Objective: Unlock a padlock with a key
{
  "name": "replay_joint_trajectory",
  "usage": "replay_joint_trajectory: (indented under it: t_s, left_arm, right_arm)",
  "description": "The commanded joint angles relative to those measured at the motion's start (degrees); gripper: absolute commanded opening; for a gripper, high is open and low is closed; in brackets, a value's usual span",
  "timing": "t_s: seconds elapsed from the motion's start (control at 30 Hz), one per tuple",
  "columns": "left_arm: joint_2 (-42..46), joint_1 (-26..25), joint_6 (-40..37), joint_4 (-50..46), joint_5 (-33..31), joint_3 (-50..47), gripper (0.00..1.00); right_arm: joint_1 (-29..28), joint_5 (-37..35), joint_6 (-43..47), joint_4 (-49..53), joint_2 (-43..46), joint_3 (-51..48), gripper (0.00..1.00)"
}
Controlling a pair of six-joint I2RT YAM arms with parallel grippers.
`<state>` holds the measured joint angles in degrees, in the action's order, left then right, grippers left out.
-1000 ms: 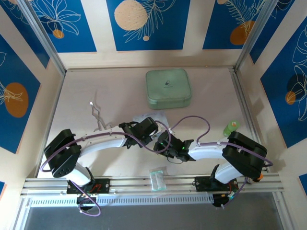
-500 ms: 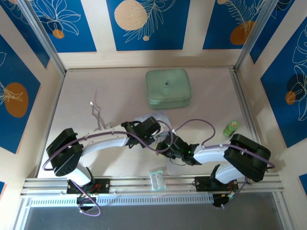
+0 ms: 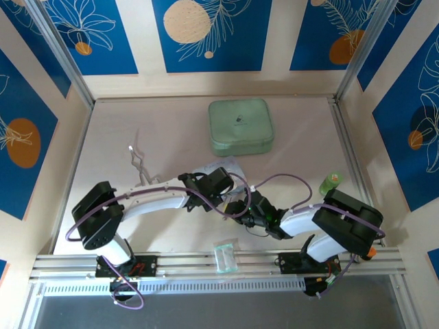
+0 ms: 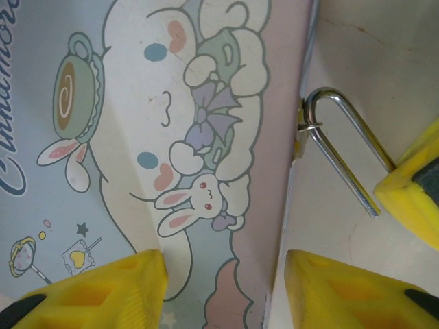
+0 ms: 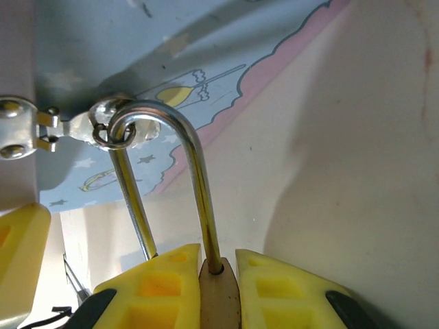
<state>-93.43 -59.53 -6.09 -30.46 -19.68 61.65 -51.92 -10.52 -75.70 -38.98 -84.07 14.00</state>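
Note:
The padlock's brass body is pinched between my right gripper's yellow fingers, so that gripper is shut on it. Its silver shackle loops through a small ring on the hasp of the pale-blue cartoon tin. In the left wrist view the shackle runs from the tin's edge to the right gripper's finger, and one leg ends free. My left gripper stands open over the tin, one finger above the lid, the other past its edge. I cannot pick out the key.
A pale green square case lies at the back middle. A small green thing stands near the right wall. A thin silvery thing lies at the left. A clear little box sits on the front rail.
My right gripper has shifted slightly right and toward the front rail and its jaws have closed on the padlock. The left arm has shifted slightly right.

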Motion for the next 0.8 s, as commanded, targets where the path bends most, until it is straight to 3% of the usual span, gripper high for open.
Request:
replay_joint_trajectory:
  t_s: [0.0,0.2,0.37,0.67,0.77]
  left_arm:
    - [-4.5,-0.7,-0.2,-10.2,4.1,-2.3,0.49]
    - [-4.9,-1.1,-1.6,-10.9,3.5,-2.0,0.49]
    - [-5.2,-1.1,-2.0,-11.5,3.5,-2.1,0.48]
    - [-5.4,-1.2,-2.9,-10.1,3.2,-3.4,0.48]
    - [-6.0,-1.2,-3.3,-10.0,3.1,-3.3,0.48]
  right_arm:
    - [2.1,-7.9,-1.4,-1.9,-1.9,0.3,0.1]
    - [3.0,-8.8,-3.3,-10.9,-5.0,0.4,0.09]
    - [3.2,-10.4,-3.3,-11.5,-4.6,-0.5,0.09]
    - [5.3,-7.2,-1.4,-17.2,-6.4,-0.1,0.09]
    - [6.2,-6.3,-1.3,-15.1,-6.8,0.9,0.08]
